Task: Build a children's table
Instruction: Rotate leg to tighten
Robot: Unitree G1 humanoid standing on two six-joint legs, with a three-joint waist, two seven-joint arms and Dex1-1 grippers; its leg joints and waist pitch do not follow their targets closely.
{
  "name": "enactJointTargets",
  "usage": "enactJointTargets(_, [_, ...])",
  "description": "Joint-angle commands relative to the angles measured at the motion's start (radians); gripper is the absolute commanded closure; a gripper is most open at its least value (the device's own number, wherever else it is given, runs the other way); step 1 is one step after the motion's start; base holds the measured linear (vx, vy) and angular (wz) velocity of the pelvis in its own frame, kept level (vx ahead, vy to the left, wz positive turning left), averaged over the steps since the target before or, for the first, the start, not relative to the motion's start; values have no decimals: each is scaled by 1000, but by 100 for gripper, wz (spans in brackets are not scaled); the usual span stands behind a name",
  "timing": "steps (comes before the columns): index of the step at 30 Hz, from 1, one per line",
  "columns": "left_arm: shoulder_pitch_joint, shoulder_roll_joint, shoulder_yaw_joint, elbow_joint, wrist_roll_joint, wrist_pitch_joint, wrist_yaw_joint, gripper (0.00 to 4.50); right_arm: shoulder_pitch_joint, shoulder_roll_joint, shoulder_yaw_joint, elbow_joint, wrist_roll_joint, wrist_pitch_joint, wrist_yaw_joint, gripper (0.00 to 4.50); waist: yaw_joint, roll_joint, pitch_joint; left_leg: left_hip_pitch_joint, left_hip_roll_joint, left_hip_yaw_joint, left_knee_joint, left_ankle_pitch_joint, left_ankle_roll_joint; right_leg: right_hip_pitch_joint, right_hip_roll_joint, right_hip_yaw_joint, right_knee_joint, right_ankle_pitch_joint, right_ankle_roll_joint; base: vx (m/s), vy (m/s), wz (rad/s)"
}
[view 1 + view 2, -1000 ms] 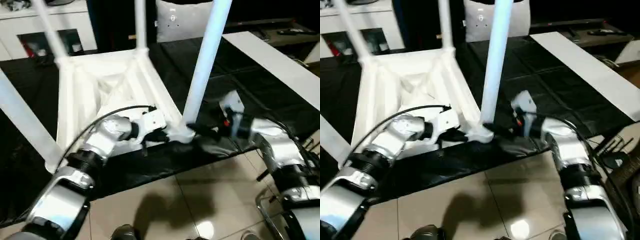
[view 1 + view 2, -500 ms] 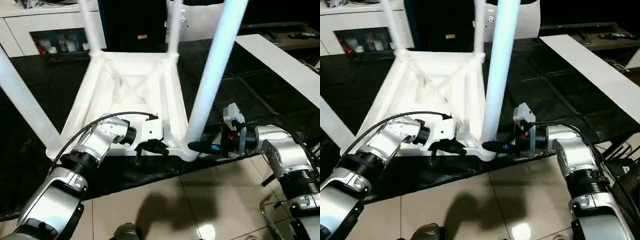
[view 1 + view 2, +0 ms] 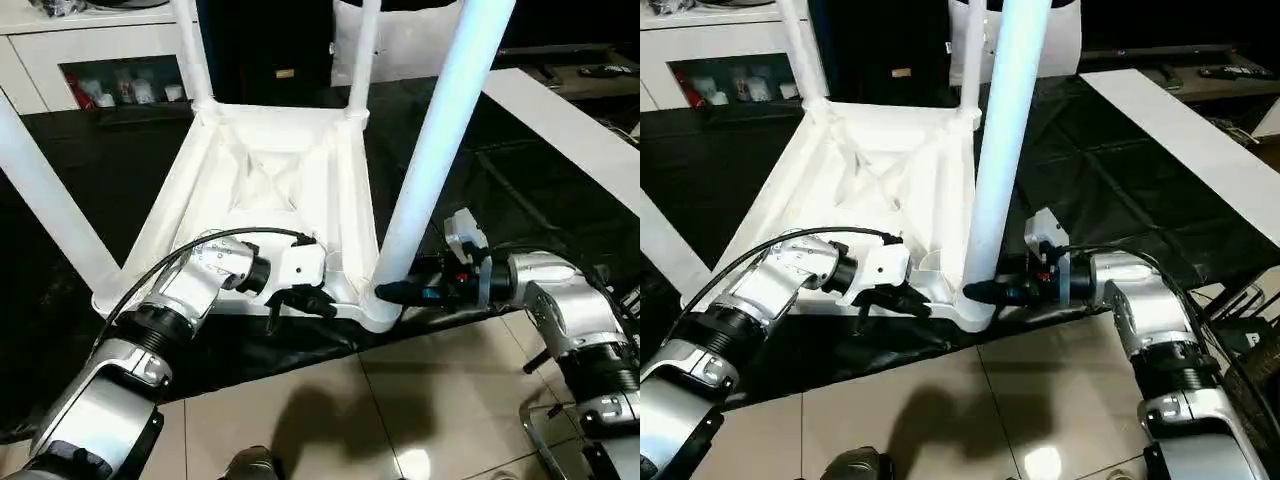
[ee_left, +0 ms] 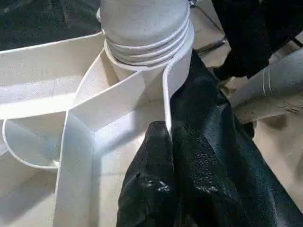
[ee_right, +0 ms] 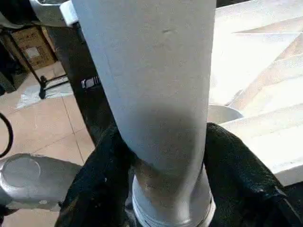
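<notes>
children's table (image 3: 270,190) lying upside-down on black sheet (image 3: 500,190) | L pincer (image 3: 312,300) pinching table's near rim by corner leg (image 3: 430,170) | R pincer (image 3: 392,292) straddling leg base, grip unclear

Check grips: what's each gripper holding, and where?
Left gripper pinches the table's near rim wall beside the corner socket. Right gripper straddles the near-right leg at its base; a firm clamp can't be told.

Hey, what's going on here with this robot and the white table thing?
The robot is assembling a children's table, which lies upside down on a black sheet with its legs pointing up. The left gripper pinches the table's near rim, steadying it. The right gripper has its fingers on either side of the near leg, just above its corner socket.
</notes>
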Motion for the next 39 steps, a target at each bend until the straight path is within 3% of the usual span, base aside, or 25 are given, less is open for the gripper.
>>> enactJointTargets(1, [12,-17,-36,-11,18,22,-3,450,5,22,16,-20,5,21,-31,257,-10,-12,-76,31,71,-24,-77,-215,40,43,-88,63,-82,-237,-199,0,0,0])
enactJointTargets(4, [11,-32,-19,-20,5,78,26,450,-18,70,4,-1,-28,43,-159,260,-21,-11,-67,28,69,-26,-84,-246,22,42,-88,63,-86,-290,-190,0,0,0])
enactJointTargets(6, [-3,-69,15,-21,-10,152,88,450,-44,129,-3,25,-74,55,-313,261,-40,-15,-56,34,66,-32,-90,-316,-14,37,-92,64,-98,-418,-164,0,0,0])
enactJointTargets(8, [-19,-100,40,-14,-14,195,154,450,-66,169,-16,48,-94,75,-419,261,-52,-13,-53,33,60,-37,-92,-345,-27,40,-97,62,-110,-516,-131,0,0,0])
enactJointTargets(10, [-30,-124,59,-12,-17,229,207,450,-86,196,-24,73,-116,91,-509,261,-69,-15,-50,39,58,-41,-93,-374,-40,35,-95,57,-120,-567,-114,0,0,0])
enactJointTargets(11, [-46,-155,89,-6,-21,289,289,450,-105,218,-25,103,-146,111,-600,262,-81,-17,-49,32,58,-45,-96,-378,-45,40,-93,55,-120,-572,-103,0,0,0])
enactJointTargets(13, [-53,-171,104,-8,-23,320,330,450,-116,234,-32,119,-153,120,-649,262,-92,-16,-53,32,58,-45,-97,-376,-41,44,-91,53,-121,-541,-102,0,0,0])
enactJointTargets(14, [-66,-220,144,-28,-32,401,428,450,-142,277,-62,157,-148,141,-760,262,-97,-15,-53,29,59,-44,-100,-357,-36,45,-89,54,-118,-491,-114,0,0,0])
enactJointTargets(17, [-70,-270,172,-64,-39,462,507,450,-164,317,-83,191,-152,140,-846,262,-107,-19,-54,33,57,-36,-96,-331,-20,40,-86,61,-114,-382,-160,0,0,0])
enactJointTargets(19, [-67,-299,171,-97,-27,485,548,450,-172,339,-84,203,-162,116,-872,262,-108,-21,-58,28,56,-34,-95,-284,-3,46,-84,62,-106,-310,-181,0,0,0])
enactJointTargets(20, [-67,-311,170,-109,-19,490,566,450,-176,351,-88,208,-161,103,-878,206,-108,-23,-59,25,55,-31,-92,-255,15,48,-82,63,-102,-270,-191,0,0,0])
enactJointTargets(24, [-68,-311,163,-114,-1,498,589,450,-184,362,-104,209,-146,75,-879,171,-101,-20,-70,27,51,-20,-79,-135,71,51,-78,66,-85,-95,-238,58,-17,0])
enactJointTargets(27, [-67,-304,163,-114,2,506,594,450,-185,360,-107,211,-150,70,-886,143,-88,-21,-80,22,50,-18,-66,2,152,54,-73,64,-56,136,-290,19,-8,1])
enactJointTargets(30, [-59,-268,159,-118,15,503,592,450,-168,332,-107,199,-151,40,-860,129,-84,-17,-74,21,52,-17,-67,-25,167,53,-74,61,-62,95,-294,0,0,0])
enactJointTargets(33, [-57,-235,156,-110,23,481,578,450,-148,296,-107,190,-151,1,-806,94,-79,-15,-67,29,58,-17,-76,-131,112,49,-74,62,-81,-59,-264,0,0,0])
enactJointTargets(35, [-61,-205,148,-87,38,450,562,450,-129,261,-109,174,-141,-19,-739,79,-80,-15,-65,31,59,-17,-79,-164,89,49,-73,63,-85,-97,-252,0,0,0])
enactJointTargets(39, [-67,-164,142,-53,41,419,516,450,-97,190,-103,143,-131,-49,-626,51,-77,-15,-64,28,58,-19,-81,-180,73,52,-75,65,-88,-120,-231,0,0,0])
